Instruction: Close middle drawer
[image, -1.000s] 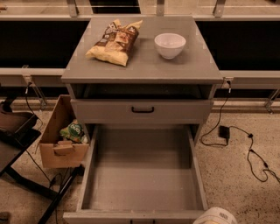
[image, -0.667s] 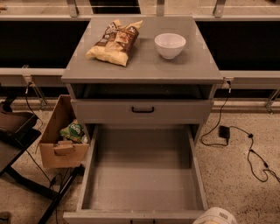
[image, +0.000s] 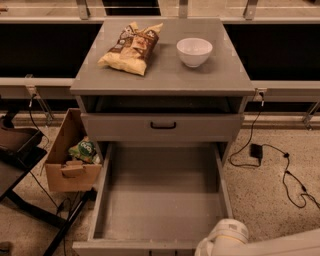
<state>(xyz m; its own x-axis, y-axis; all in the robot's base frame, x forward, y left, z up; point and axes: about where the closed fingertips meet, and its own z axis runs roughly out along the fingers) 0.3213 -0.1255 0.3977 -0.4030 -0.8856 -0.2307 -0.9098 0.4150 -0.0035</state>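
Observation:
The middle drawer (image: 160, 200) is pulled far out of the grey cabinet. Its plain grey inside is empty, and its front panel (image: 125, 247) lies at the bottom edge of the view, with the handle hidden. Above it is the drawer with the taller front (image: 125, 129) and a black bar handle (image: 163, 125), with a dark gap over it. A white arm (image: 227, 237) enters at the bottom right, just beside the open drawer's front right corner. My gripper itself is out of view below the frame's edge.
A chip bag (image: 131, 47) and a white bowl (image: 194, 51) lie on the cabinet top (image: 165, 82). A cardboard box (image: 70, 165) holding a green packet (image: 82, 149) stands left of the drawer. A black stand (image: 20, 160) is at far left. Black cables (image: 280, 165) lie on the floor at right.
The white arm has come further into view at the bottom right. The drawers and the things on top have not moved.

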